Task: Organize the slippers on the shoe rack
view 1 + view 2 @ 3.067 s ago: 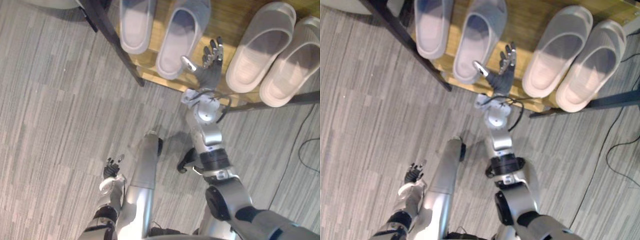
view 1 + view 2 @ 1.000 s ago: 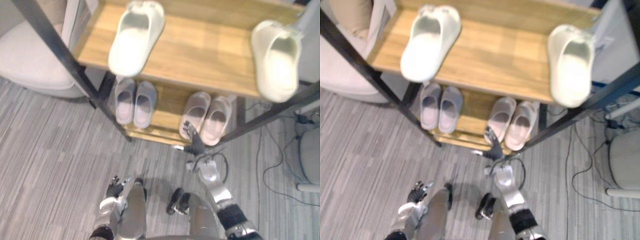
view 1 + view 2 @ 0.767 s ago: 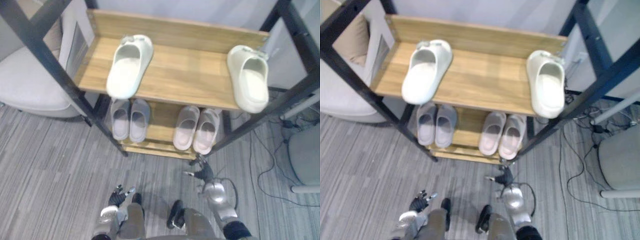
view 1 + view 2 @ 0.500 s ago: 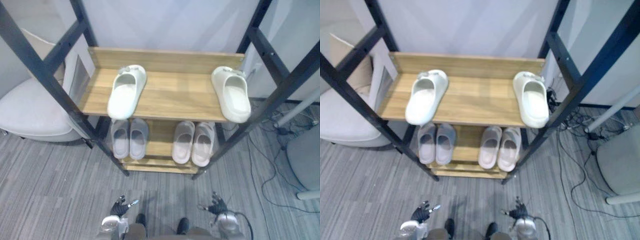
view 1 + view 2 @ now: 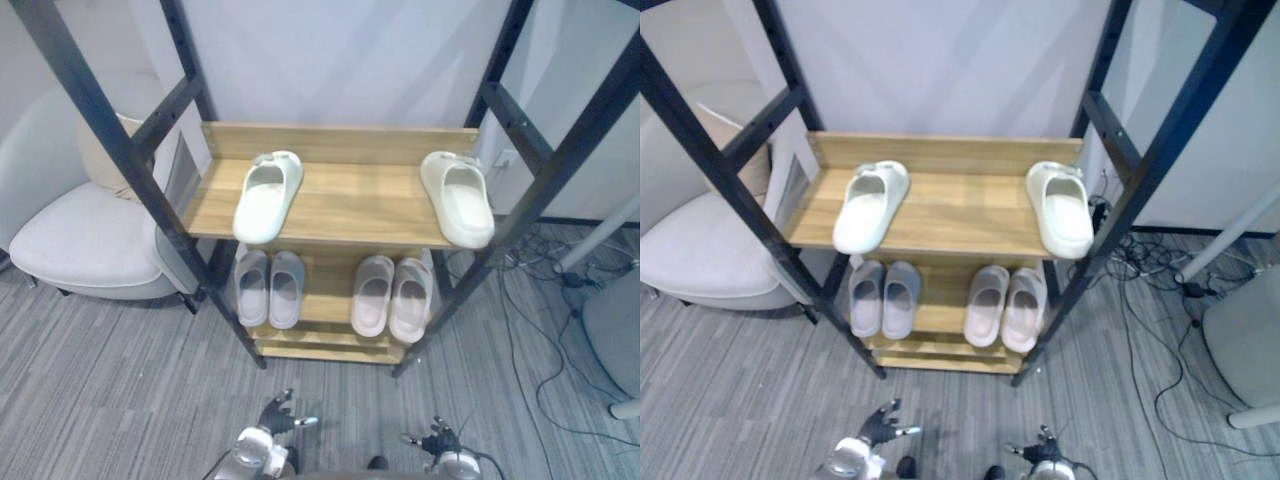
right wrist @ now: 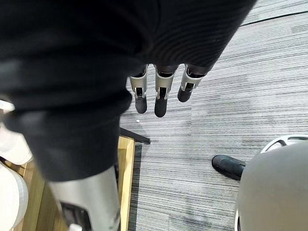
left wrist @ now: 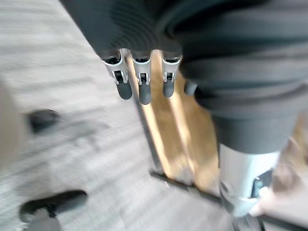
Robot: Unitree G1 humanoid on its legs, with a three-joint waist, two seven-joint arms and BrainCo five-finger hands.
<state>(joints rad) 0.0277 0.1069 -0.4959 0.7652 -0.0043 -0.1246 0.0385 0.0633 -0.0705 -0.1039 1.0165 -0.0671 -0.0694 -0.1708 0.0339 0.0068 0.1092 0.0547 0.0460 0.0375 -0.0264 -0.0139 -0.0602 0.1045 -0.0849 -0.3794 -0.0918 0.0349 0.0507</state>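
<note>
Your left hand (image 5: 272,412) hangs low over the striped grey carpet (image 5: 100,380), fingers straight and empty; your right hand (image 5: 438,441) is the same. On the black-framed shoe rack (image 5: 360,200), the upper wooden shelf holds the left cream slipper (image 5: 266,196) and the right cream slipper (image 5: 457,198), smooth and well apart. Below, a soft grey pair (image 5: 268,288) sits beside a beige pair (image 5: 391,298).

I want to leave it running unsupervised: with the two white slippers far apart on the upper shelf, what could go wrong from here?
1. The right white slipper lies at the upper shelf's front right corner; a clumsy nudge might knock it off.
2. The left robot hand and right robot hand hang low and open; reaching up past the slanted black frame bar risks a bump.
</note>
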